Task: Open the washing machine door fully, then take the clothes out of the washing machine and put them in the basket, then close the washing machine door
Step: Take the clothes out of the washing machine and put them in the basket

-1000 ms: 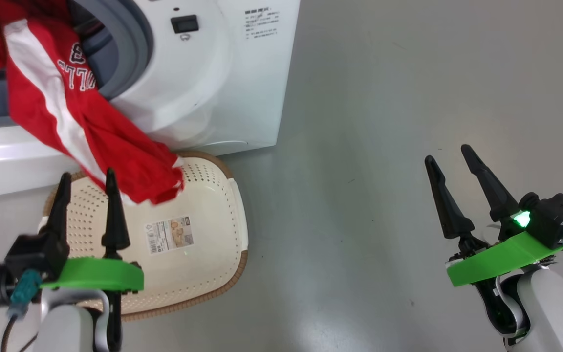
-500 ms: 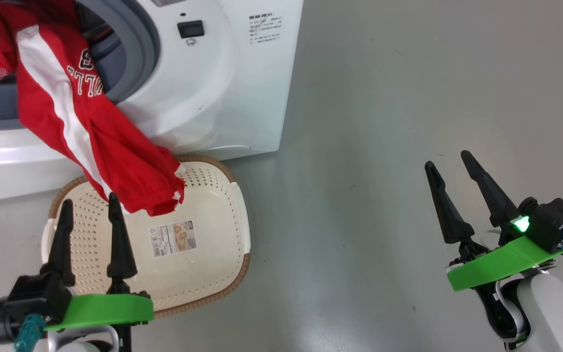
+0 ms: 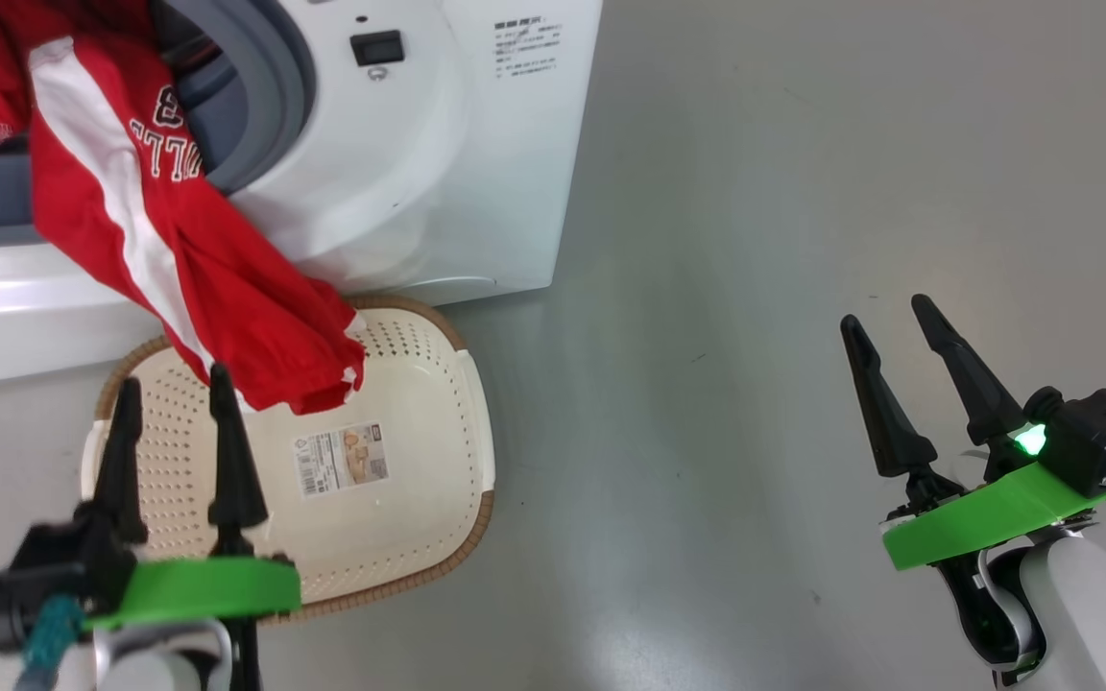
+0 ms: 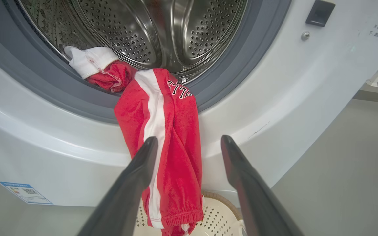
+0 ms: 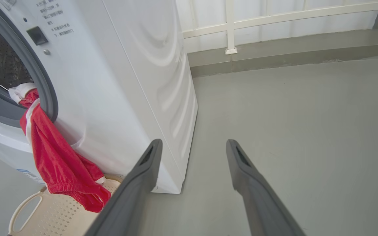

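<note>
As the clothes (image 3: 179,259) trail lengthwise from washer (image 3: 476,192) to basket (image 3: 419,384), the open left pincer (image 3: 174,376) points at them from near; the open right pincer (image 3: 884,311) is well apart

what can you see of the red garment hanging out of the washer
The red garment is soft fabric with a white stripe down its length, outlined lettering near the top and a gathered hem. Its upper end lies in the drum opening beside more bunched red and white cloth; it drapes over the grey gasket and down the front of the washing machine. The hem hangs over the basket; contact is unclear. The open left gripper holds nothing of it.
</note>
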Robot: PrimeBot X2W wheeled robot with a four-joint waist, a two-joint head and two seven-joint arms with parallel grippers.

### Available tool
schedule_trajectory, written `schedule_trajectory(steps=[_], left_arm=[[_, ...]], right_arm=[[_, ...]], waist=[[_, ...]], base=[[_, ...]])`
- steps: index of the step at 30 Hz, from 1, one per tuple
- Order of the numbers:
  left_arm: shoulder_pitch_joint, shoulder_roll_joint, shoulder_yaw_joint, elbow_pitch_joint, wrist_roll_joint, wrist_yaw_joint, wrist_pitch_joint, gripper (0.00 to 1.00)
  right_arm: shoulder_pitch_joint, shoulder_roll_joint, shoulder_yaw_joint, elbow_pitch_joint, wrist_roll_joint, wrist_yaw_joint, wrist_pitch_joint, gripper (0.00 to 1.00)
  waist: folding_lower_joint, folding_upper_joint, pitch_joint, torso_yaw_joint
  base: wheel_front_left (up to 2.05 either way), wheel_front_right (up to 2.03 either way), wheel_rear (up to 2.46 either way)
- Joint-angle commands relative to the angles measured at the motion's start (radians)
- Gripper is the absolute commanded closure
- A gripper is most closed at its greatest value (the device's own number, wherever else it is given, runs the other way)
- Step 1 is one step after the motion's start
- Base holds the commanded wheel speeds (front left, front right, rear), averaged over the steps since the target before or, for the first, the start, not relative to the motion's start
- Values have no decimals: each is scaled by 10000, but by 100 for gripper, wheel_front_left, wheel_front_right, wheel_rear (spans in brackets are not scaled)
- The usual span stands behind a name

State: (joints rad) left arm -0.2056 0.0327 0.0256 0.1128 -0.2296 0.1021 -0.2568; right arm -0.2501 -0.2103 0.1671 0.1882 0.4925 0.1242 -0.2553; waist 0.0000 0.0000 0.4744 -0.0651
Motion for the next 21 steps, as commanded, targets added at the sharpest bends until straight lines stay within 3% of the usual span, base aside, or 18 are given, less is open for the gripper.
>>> schedule_trajectory(steps=[1,8,13,21], left_arm=[[-432,175,331,30,71,-153,-49,0],[-2035,232,910,1515,384,-693,-49,0],[-3257,418,1410,3318,542,-983,-49,0],[-4720,775,1763,5824,899,-1077,-49,0]], right_arm=[[113,-44,101,-246,-53,65,-65,0],[-35,9,169,-264,-51,65,-65,0],[-160,78,244,-280,-39,65,-65,0],[-290,161,255,-294,-13,65,-65,0]], waist=[[0,0,54,47],[0,0,242,-8],[0,0,404,-171],[0,0,651,-452]], base=[[0,0,0],[0,0,0],[0,0,0],[0,0,0]])
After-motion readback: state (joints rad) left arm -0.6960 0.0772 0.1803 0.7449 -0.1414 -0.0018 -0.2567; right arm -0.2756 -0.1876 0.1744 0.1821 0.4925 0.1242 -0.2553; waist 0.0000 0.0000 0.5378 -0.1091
